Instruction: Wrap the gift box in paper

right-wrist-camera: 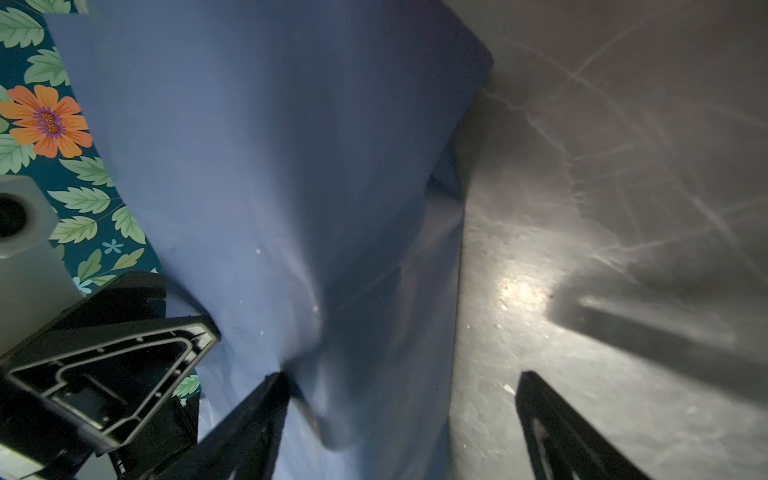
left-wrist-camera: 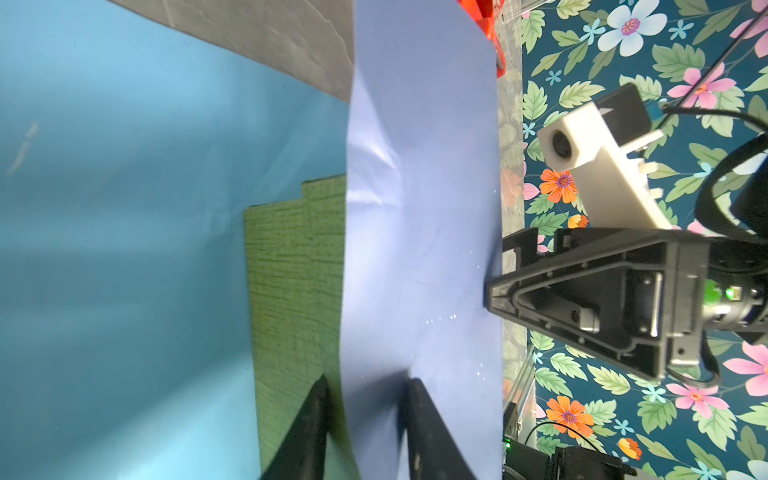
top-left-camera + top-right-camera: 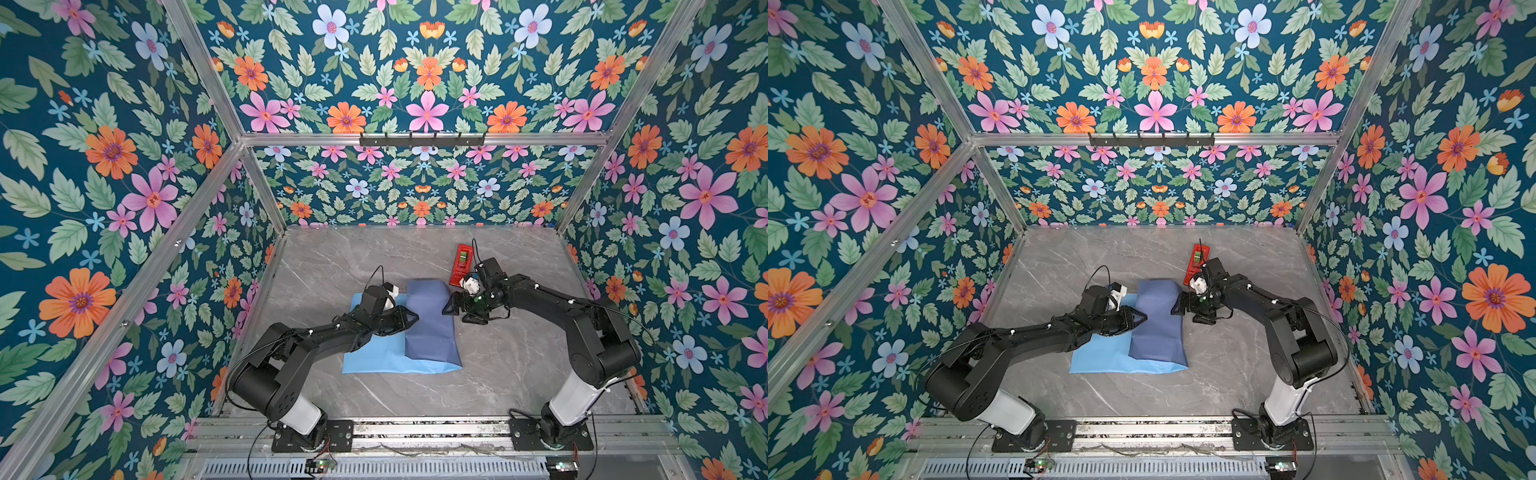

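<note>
Mostly the paper (image 3: 432, 328) hides the gift box (image 2: 291, 270); right jaws wide, left jaws narrow, grip unclear.

The left arm (image 3: 291, 353) and right arm (image 3: 582, 328) are matte black with one white link above each base, which is a black screw-holed plate (image 3: 343, 432) at 7 and 5 o'clock in both top views. Thin black cables (image 2: 704, 203) loop past a white camera block (image 2: 598, 166); the fingers (image 2: 602, 266) are hollow, ribbed black triangles.

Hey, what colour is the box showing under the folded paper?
Olive green, finely textured; the gift box shows best in the left wrist view.
</note>
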Available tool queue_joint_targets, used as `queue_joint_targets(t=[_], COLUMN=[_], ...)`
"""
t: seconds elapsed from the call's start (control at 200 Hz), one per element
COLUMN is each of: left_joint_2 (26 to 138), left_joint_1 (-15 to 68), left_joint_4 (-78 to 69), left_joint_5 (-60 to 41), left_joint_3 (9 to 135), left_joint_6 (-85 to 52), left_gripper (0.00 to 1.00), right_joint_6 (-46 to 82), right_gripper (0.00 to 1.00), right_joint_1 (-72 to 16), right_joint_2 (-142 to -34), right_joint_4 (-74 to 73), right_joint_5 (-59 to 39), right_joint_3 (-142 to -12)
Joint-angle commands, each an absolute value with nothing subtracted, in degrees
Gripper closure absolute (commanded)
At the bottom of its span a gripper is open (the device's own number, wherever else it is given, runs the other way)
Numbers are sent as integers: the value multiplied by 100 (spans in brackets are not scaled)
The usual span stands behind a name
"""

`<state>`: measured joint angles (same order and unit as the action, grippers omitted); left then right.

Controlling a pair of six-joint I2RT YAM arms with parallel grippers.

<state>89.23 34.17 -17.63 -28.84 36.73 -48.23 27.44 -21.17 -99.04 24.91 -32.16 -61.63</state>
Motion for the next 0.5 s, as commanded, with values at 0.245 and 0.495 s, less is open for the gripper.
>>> queue_joint_targets(t=[0.245,0.495], left_joint_2=[8817,8684], left_joint_1=[3410,3410], left_joint_4=[-484,-466], left_joint_5=[-2619,-2685], left_joint_3=[3642,3877], left_joint_6=[-4712,-4711], left_gripper=[64,39], right_joint_6=[2432,2268], right_gripper=[14,14], right_joint_1=[-2123,-2118], right_joint_2=[-10084,-10143], right_joint_4=[2711,2867], right_joint_5=[-3011,-2914], right_joint_3=[-6230,-6309])
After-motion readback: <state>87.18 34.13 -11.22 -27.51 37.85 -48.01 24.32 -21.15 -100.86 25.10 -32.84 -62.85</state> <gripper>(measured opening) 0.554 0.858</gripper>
